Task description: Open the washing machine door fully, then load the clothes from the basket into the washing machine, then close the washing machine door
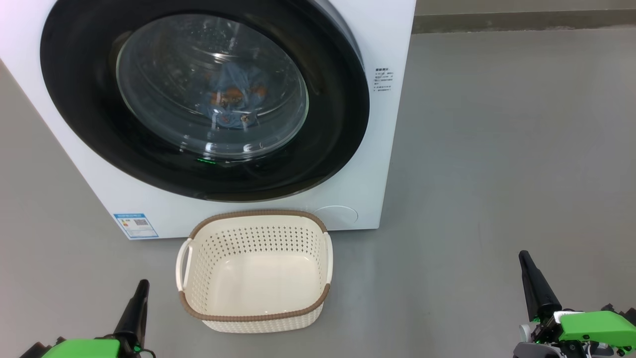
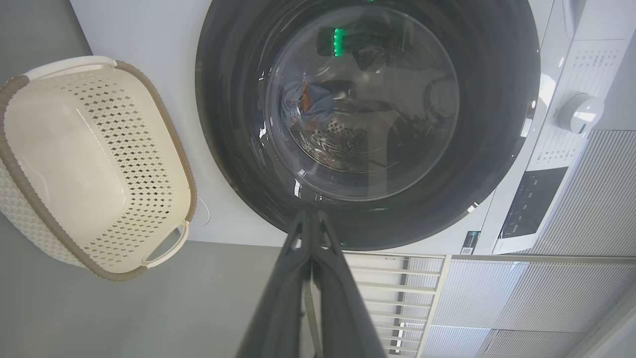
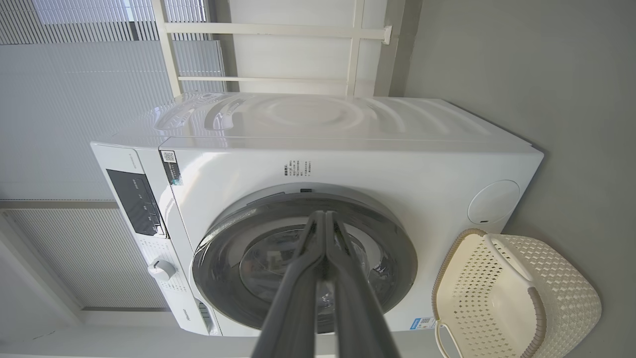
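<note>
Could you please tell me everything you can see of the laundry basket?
The basket is small, cream, plastic-looking, with rounded corners, perforated walls and a smooth solid bottom. A brown woven-look band runs around its rim, broken at either side by a cream loop handle. It stands upright and empty on the grey floor, directly before the washing machine; whether its back rim touches the machine cannot be told. Nothing else touches it.

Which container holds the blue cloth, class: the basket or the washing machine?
The washing machine: the blue cloth shows through the glass of its closed door, while the basket in front of it holds nothing.
</note>
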Controlling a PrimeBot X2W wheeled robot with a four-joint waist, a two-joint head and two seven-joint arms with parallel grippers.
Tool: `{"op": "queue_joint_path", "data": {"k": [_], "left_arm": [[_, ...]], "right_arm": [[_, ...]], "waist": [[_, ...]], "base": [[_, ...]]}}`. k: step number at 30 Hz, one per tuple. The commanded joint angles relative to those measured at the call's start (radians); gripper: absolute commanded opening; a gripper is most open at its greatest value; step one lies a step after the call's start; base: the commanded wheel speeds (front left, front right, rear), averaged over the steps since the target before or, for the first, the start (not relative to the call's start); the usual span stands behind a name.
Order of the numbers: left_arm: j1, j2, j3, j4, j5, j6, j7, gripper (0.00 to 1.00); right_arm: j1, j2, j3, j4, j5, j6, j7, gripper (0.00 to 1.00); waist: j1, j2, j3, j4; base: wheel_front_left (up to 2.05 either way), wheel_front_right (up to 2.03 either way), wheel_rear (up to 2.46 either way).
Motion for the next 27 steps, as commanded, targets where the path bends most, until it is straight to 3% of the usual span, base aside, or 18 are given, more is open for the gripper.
{"op": "queue_joint_path", "data": {"k": [1,27], "left_arm": [[-0.048,0.013,0.035,-0.017,-0.008,-0.003,0.007,0.0],[-0.048,0.013,0.035,-0.017,-0.008,-0.003,0.007,0.0]], "right_arm": [[-0.034,-0.004,0.022,-0.029,0.003,0.002,0.008,0.0],[-0.034,-0.004,0.022,-0.029,0.003,0.002,0.008,0.0]], "waist": [[0.0,0.0,0.0,0.0],[0.0,0.0,0.0,0.0]], "base": [[0.0,0.0,0.0],[0.0,0.0,0.0]]}}
